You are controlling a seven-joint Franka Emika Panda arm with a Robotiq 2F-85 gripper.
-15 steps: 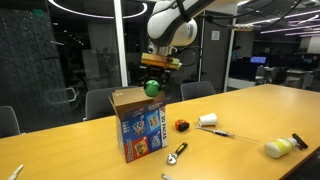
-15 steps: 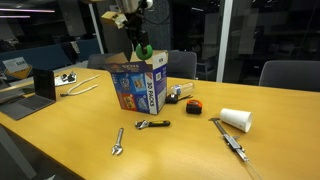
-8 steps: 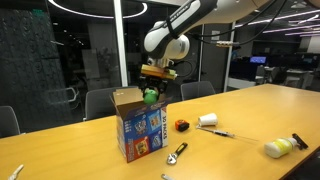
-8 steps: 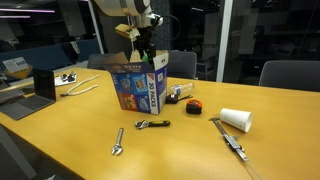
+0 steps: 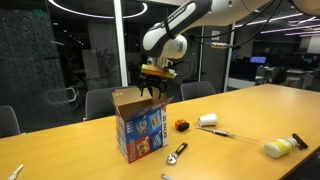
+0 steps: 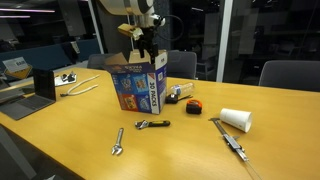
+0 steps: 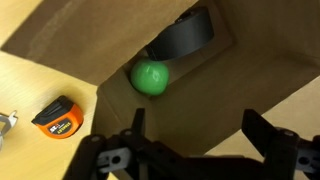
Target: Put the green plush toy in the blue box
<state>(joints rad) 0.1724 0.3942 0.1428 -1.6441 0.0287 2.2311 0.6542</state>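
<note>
The blue box (image 5: 139, 124) stands open on the wooden table, also seen in the other exterior view (image 6: 138, 87). In the wrist view the green plush toy (image 7: 152, 77) lies inside the box (image 7: 215, 85), on its brown cardboard floor beside a dark object (image 7: 183, 35). My gripper (image 7: 194, 128) is open and empty, its fingers spread wide above the box opening. In both exterior views the gripper (image 5: 152, 92) (image 6: 146, 52) hangs just over the box top. The toy is hidden in both exterior views.
An orange tape measure (image 7: 56, 115) (image 5: 181, 125) lies by the box. A wrench (image 6: 152, 125), a second wrench (image 6: 118, 141), a white paper cup (image 6: 236, 119), a tool (image 6: 229, 137), and a laptop (image 6: 42, 87) lie on the table. A yellow-green object (image 5: 278, 148) lies far off.
The gripper lowered to the box opening with the green toy, then opened. The toy has dropped out of the fingers and now lies inside the box.
</note>
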